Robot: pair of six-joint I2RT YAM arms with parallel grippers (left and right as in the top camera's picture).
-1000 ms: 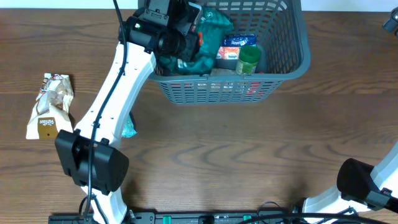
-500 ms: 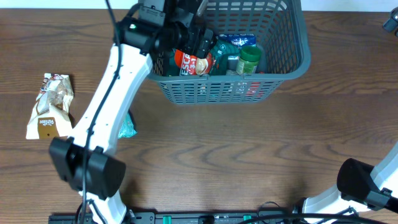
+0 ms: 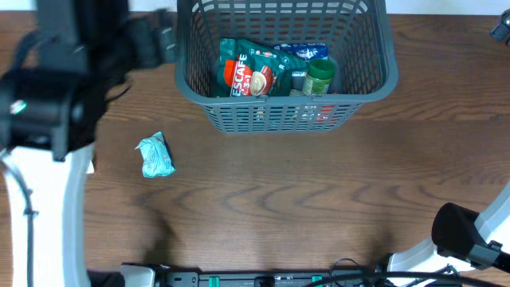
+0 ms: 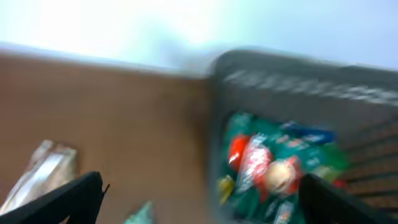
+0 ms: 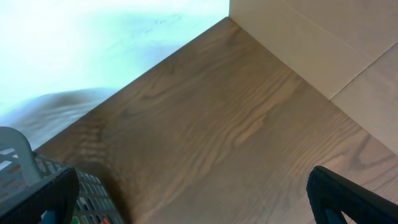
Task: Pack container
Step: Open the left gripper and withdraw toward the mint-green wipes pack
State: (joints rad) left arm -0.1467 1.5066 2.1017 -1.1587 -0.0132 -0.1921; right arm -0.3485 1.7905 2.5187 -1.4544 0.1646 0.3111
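Note:
The container [image 3: 374, 86], a dark grey slotted basket, stands at the back middle of the table. In it lie a green and red coffee bag [image 3: 249, 73], a blue packet [image 3: 305, 51] and a green-lidded jar [image 3: 318, 76]. My left gripper [image 4: 199, 193] is open and empty, blurred, and sits left of the container's near-left corner [image 4: 214, 124]; the coffee bag also shows in the left wrist view [image 4: 267, 165]. My right gripper [image 5: 193, 193] is open and empty over bare wood, with the container's corner [image 5: 18, 162] at its lower left.
A small teal packet [image 3: 154, 155] lies on the table left of centre, also in the left wrist view [image 4: 140, 214]. A pale snack bag [image 4: 40, 174] lies further left, hidden under the left arm [image 3: 48, 104] in the overhead view. The right arm's base [image 3: 470, 239] is at bottom right.
My left gripper has let go of the coffee bag, which now lies in the container. The left arm has swung fast out of the container to the left.

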